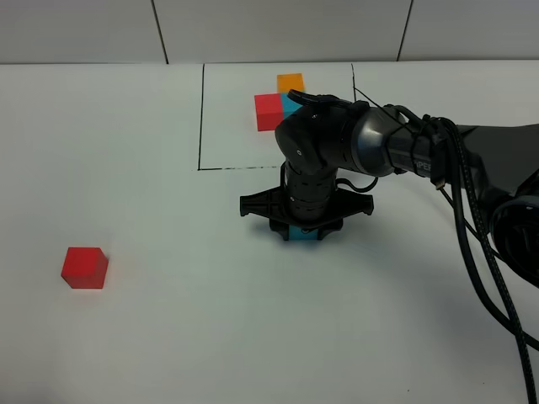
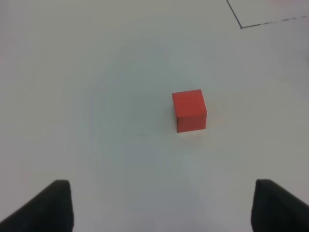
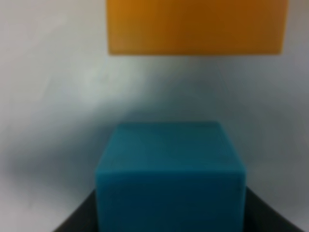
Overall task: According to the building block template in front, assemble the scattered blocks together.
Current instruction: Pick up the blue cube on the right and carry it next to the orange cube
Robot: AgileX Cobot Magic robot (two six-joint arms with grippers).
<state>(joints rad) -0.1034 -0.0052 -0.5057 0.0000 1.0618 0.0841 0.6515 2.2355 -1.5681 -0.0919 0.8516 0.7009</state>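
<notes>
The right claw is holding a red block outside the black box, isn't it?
No, the right claw holds the blue block, not a red one; the right wrist view shows it clearly. It is outside the black box, as you said.

Robot lab bench: plain white tabletop (image 1: 185,337) w/ inked frame (image 1: 202,118) — cabled arm (image 1: 379,143) — panelled wall (image 1: 278,29).

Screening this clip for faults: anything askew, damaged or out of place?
Nothing damaged or spilled. Only the loose red cube sits alone far to the left, away from the cyan cube in the right gripper.
</notes>
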